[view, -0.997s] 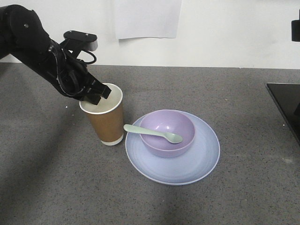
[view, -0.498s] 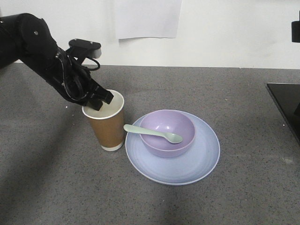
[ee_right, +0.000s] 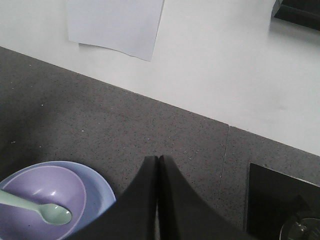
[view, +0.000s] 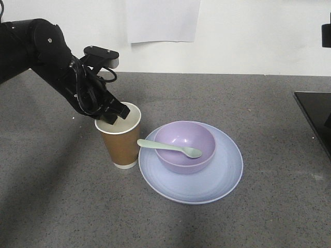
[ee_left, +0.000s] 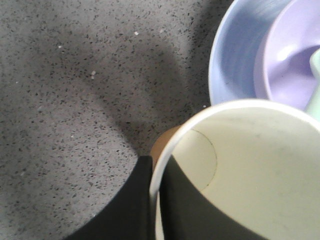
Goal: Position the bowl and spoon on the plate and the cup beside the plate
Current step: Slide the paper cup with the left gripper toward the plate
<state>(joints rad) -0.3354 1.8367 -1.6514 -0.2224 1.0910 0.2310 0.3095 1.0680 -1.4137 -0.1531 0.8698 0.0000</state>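
Observation:
The brown paper cup (view: 120, 140) stands upright just left of the pale plate (view: 217, 178), close to its rim. My left gripper (view: 115, 112) is shut on the cup's white rim (ee_left: 160, 170), one finger inside and one outside. The lavender bowl (view: 184, 146) sits on the plate with the mint-green spoon (view: 168, 148) lying across its left rim, the spoon's bowl inside. In the right wrist view my right gripper (ee_right: 158, 159) is shut on nothing above the counter, with the bowl (ee_right: 40, 197) and spoon (ee_right: 47, 210) at lower left.
A grey speckled counter (view: 62, 206) runs to a white wall with a paper sheet (view: 162, 19) on it. A black panel (view: 316, 116) lies at the right edge.
The left gripper has carried the cup a little to the right and toward the front, closer to the plate's rim. Bowl, spoon and plate have stayed put.

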